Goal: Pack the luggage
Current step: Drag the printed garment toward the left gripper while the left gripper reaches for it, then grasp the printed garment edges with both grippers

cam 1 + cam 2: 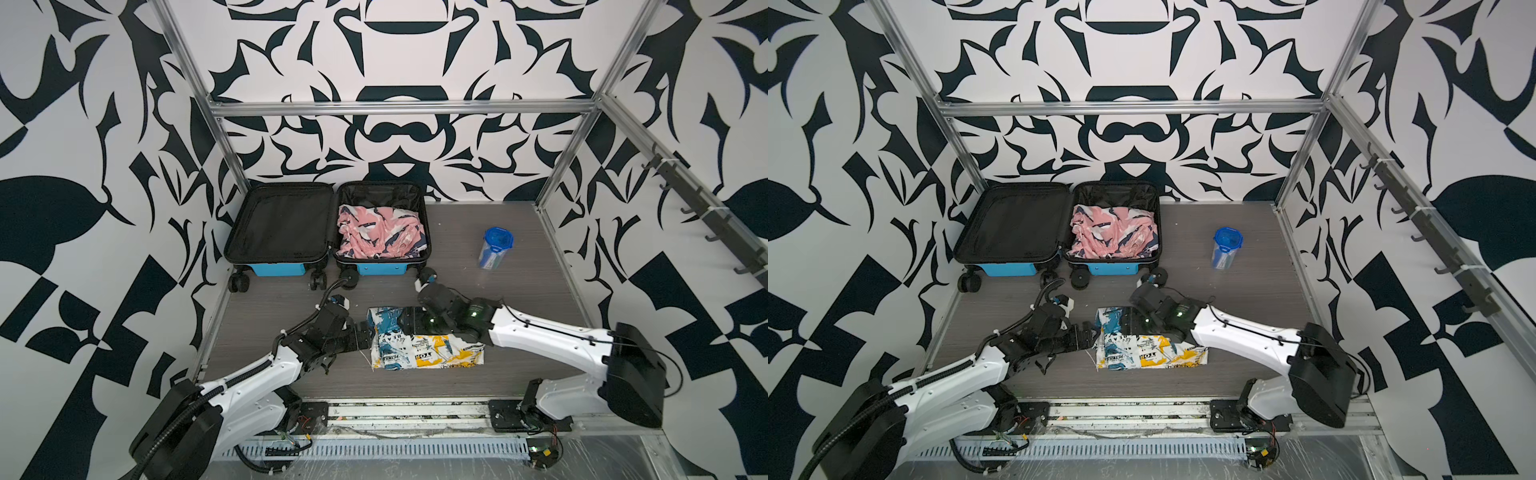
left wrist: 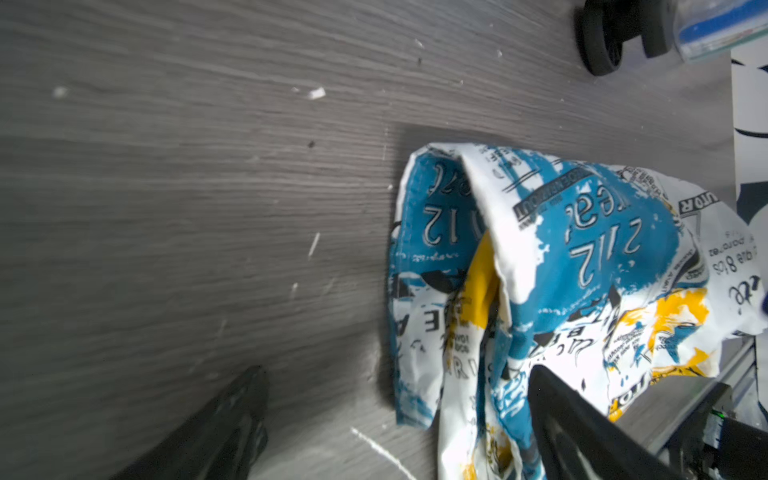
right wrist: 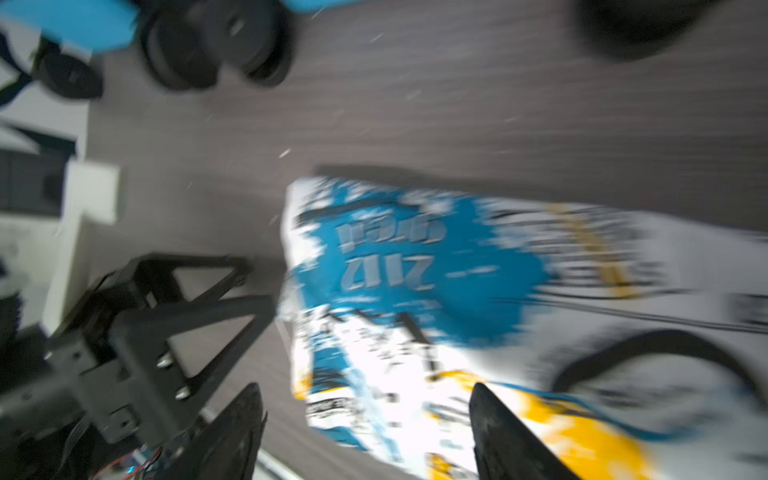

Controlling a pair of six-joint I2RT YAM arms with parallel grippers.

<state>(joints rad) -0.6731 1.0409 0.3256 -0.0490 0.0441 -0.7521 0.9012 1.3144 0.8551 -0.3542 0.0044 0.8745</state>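
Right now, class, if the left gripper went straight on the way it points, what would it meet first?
The folded printed cloth: its near edge lies directly ahead of the open left gripper, one finger apparently already over it; height is unclear.

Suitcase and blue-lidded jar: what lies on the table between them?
Nothing. The stretch of table between the suitcase and the jar is bare grey board; both top views show it.
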